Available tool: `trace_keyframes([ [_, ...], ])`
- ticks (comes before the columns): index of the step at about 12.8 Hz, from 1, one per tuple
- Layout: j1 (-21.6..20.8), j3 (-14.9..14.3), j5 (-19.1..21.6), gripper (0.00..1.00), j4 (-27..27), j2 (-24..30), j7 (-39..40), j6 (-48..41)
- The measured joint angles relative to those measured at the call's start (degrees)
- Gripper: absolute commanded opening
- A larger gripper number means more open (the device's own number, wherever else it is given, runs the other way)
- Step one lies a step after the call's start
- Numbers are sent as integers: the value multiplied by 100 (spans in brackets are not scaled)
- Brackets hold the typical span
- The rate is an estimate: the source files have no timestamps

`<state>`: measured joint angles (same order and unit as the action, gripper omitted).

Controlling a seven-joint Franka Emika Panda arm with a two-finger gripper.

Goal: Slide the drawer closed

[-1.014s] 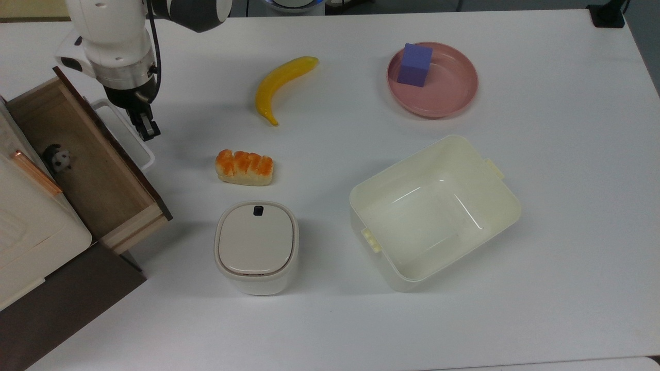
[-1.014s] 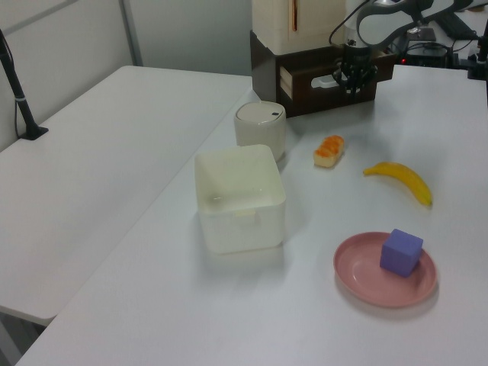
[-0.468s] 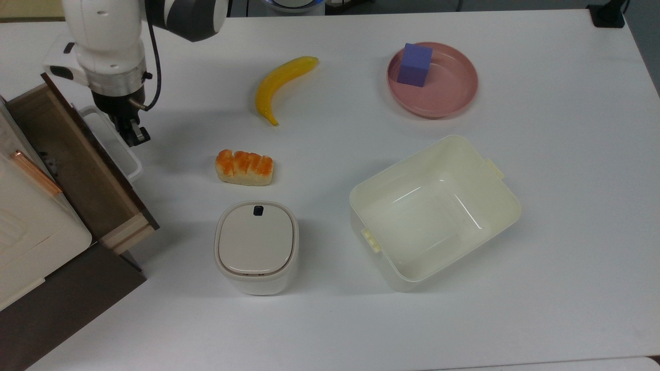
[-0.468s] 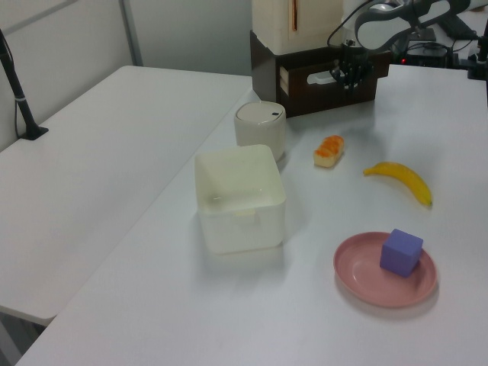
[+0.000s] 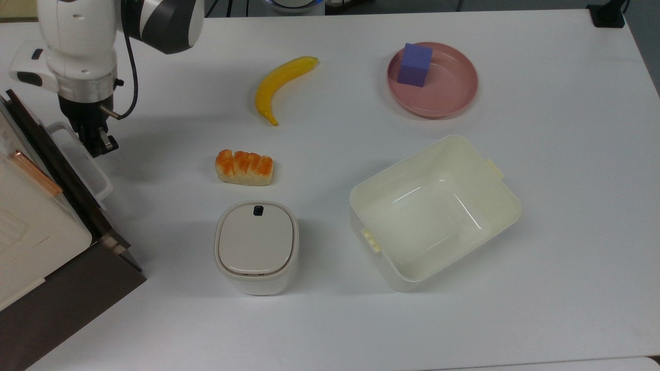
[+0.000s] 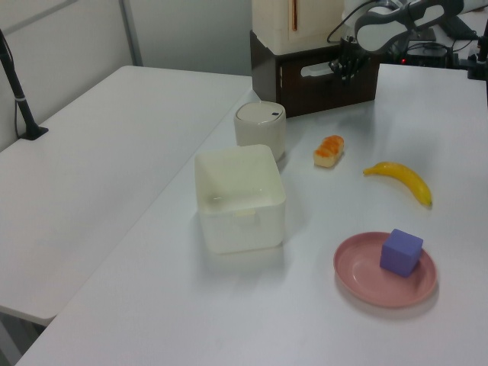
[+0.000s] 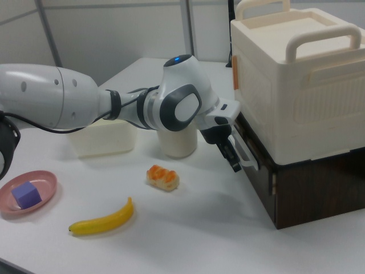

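- Drawer (image 5: 56, 154): dark brown front panel with white loop bar handle (image 5: 82, 159); sits at 9 o'clock of the tabletop in the top view, pushed nearly flush into the dark brown cabinet (image 7: 319, 182), a sliver of light wood showing at its near corner.
- Gripper (image 5: 100, 144): black two-finger unit on the white arm, at the handle's outer side, 10 o'clock in the top view; fingers fully closed.
- Cream plastic box with copper bar (image 5: 31, 206): on top of the cabinet.
- White tabletop (image 5: 567, 232): carries all items below.
- Yellow plastic banana (image 5: 278, 85): 12 o'clock, lying flat.
- Orange-glazed bread loaf (image 5: 244, 167): near centre-left, between banana and bin.
- Small cream lidded bin with black button (image 5: 256, 246): 7 o'clock, upright.
- Large open cream plastic tub (image 5: 386, 257): 4 o'clock of centre.
- Round pink plate (image 5: 454, 87): 1 o'clock, holding a purple cube (image 5: 414, 64) on its left half.
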<state>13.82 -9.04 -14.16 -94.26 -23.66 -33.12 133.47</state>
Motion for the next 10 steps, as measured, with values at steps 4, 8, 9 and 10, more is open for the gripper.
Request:
trace_keyframes([
  [4,66,0,-249,0,222,-221,4,31],
  [8,109,1,-273,0,371,-371,4,55],
  [9,109,1,-273,0,369,-371,22,55],
  [10,108,5,-274,0,364,-371,141,55],
])
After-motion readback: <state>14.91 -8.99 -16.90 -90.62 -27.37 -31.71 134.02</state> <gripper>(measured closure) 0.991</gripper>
